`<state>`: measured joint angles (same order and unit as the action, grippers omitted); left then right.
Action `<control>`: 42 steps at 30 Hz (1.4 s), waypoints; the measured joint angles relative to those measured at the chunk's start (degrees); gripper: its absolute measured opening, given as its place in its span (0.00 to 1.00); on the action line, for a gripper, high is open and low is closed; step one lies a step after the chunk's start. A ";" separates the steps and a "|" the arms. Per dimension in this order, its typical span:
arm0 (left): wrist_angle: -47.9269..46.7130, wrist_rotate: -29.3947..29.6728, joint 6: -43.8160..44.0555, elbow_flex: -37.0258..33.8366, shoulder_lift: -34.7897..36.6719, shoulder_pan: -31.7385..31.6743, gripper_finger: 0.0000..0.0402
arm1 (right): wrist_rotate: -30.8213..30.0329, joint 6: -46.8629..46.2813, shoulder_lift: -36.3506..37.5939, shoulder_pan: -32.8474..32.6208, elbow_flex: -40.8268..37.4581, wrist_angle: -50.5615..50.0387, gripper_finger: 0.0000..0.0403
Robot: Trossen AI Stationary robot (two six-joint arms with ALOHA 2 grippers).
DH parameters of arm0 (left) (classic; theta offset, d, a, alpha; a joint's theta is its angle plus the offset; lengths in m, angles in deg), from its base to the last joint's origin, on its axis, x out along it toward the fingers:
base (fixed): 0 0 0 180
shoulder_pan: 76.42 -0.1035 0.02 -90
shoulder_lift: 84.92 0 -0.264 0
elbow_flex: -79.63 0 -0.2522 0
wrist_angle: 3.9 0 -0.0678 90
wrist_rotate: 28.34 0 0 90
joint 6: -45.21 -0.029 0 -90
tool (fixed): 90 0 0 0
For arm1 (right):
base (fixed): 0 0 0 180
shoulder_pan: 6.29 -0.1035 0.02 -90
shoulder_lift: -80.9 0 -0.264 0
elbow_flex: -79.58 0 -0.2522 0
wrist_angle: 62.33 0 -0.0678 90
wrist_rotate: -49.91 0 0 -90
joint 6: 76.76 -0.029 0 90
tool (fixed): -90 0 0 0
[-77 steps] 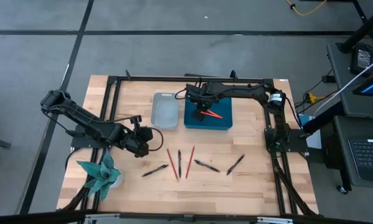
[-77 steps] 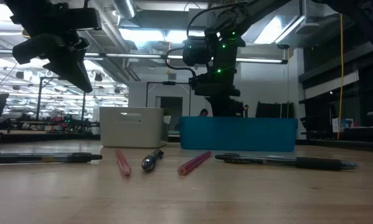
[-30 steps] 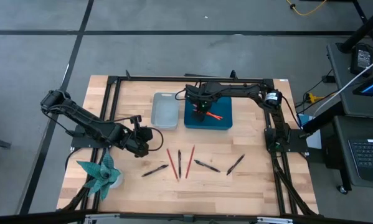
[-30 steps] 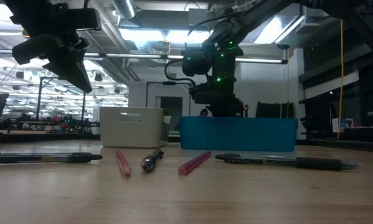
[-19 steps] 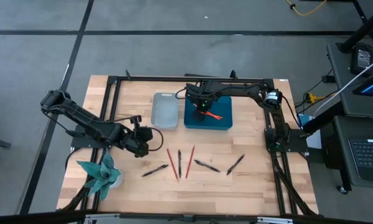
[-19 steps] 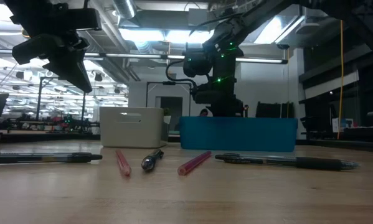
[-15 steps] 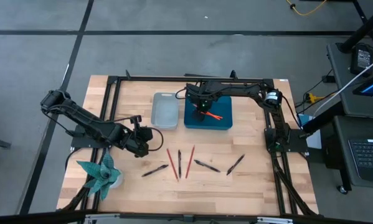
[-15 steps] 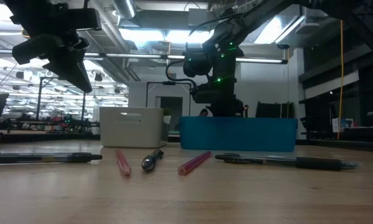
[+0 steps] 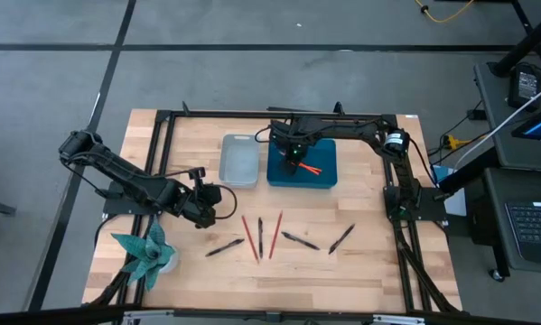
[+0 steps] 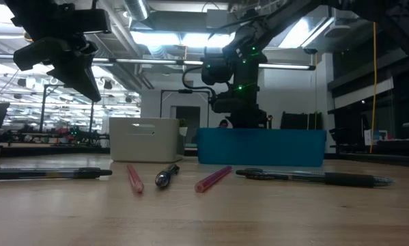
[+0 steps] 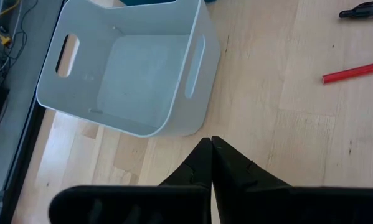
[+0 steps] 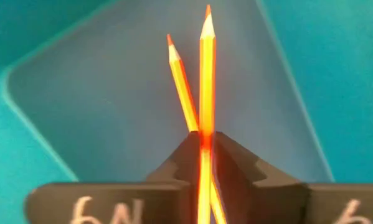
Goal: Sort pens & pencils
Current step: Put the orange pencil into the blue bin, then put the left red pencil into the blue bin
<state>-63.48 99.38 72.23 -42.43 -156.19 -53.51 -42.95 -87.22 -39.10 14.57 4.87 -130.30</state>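
My right gripper hangs over the blue bin at the table's far middle and is shut on an orange pencil. A second orange pencil lies on the bin floor beneath it, seen in the high view as the orange pencil. My left gripper is shut and empty, hovering above the table near the white bin. Two red pencils and several black pens lie flat on the wood near the table's near edge. My right gripper pinches the orange pencil's shaft between its two fingers, coming from above and pointing down into the blue bin. The pencil lies along the fingers, with its sharpened tip sticking out ahead of them. Whether the tip touches the bin floor, I cannot tell.
The white bin stands beside the blue bin on its left. A green potted plant sits at the near left corner. A black frame runs around the table. In the low view the pens and pencils lie in front of both bins.
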 joint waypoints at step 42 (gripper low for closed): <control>-0.01 -1.25 1.08 0.00 -0.01 -0.01 0.00 | 12.72 -12.76 -0.02 -11.81 21.88 -25.24 0.46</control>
<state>-63.49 98.13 73.31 -42.43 -156.20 -53.52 -30.23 -99.99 -39.12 2.76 26.75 -155.53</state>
